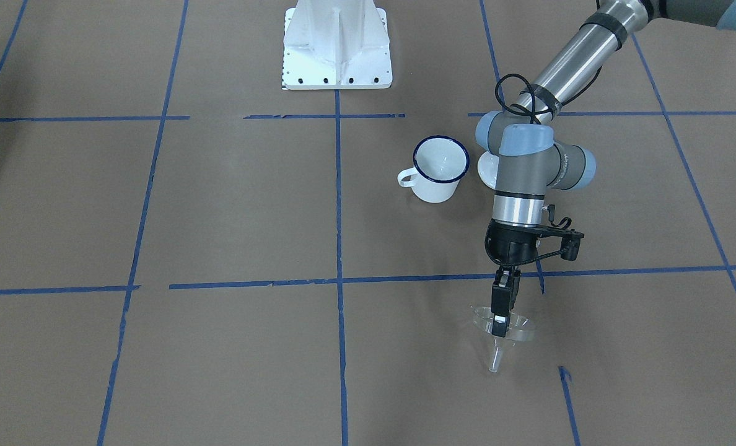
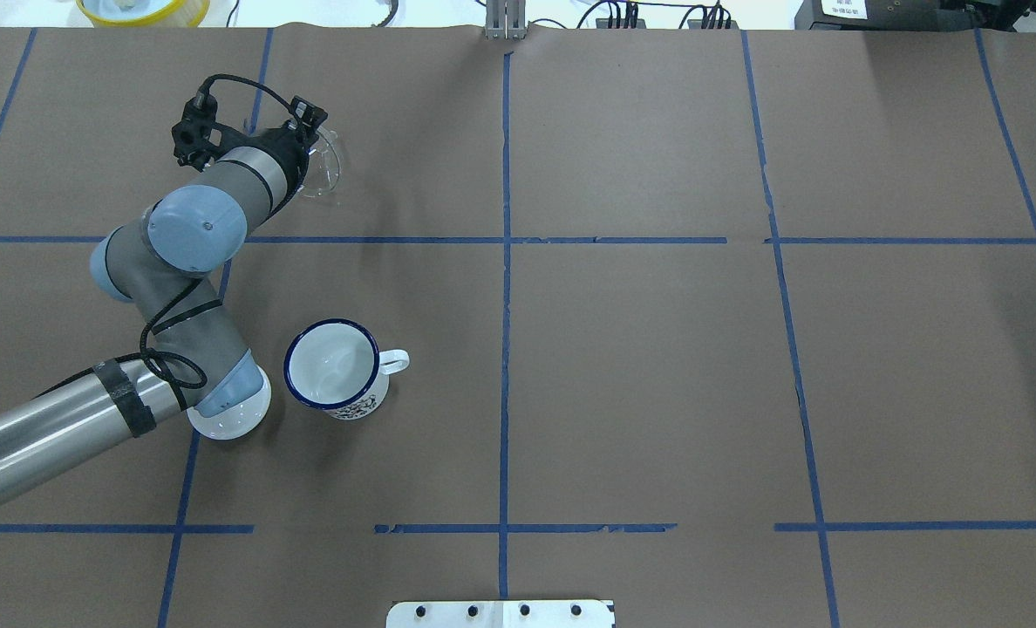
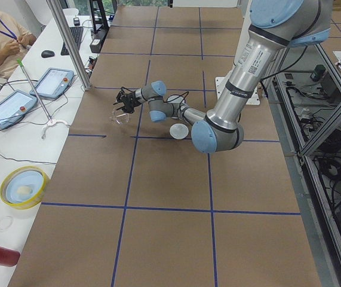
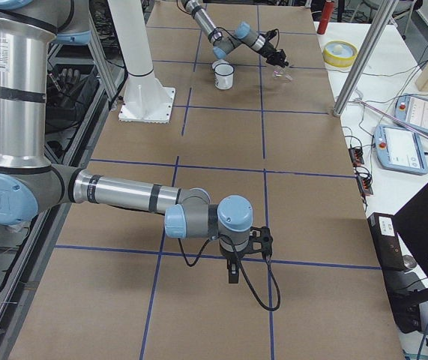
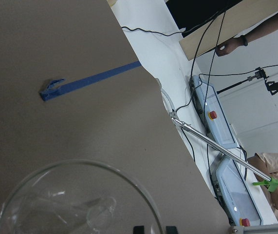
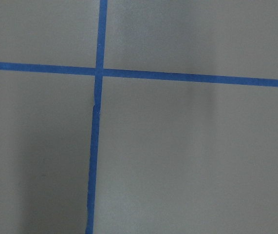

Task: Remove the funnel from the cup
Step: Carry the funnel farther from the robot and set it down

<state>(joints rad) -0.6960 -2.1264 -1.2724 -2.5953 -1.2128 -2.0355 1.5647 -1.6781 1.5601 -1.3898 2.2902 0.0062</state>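
Left arm comes in from the upper right of the front-facing view and folds at the wrist just beside the white enamel mug (image 1: 440, 168) with its dark blue rim. From there the left claw (image 1: 500, 325) points down at lower right, pinched narrow on the rim of the small transparent funnel (image 1: 520, 327). The funnel is tilted, stem toward the bottom edge, well apart from the mug. The mug stands upright on the brown table (image 1: 219, 217). Right claw (image 4: 232, 276) hangs low in the right-side view; whether it is wide or narrow, cannot tell.
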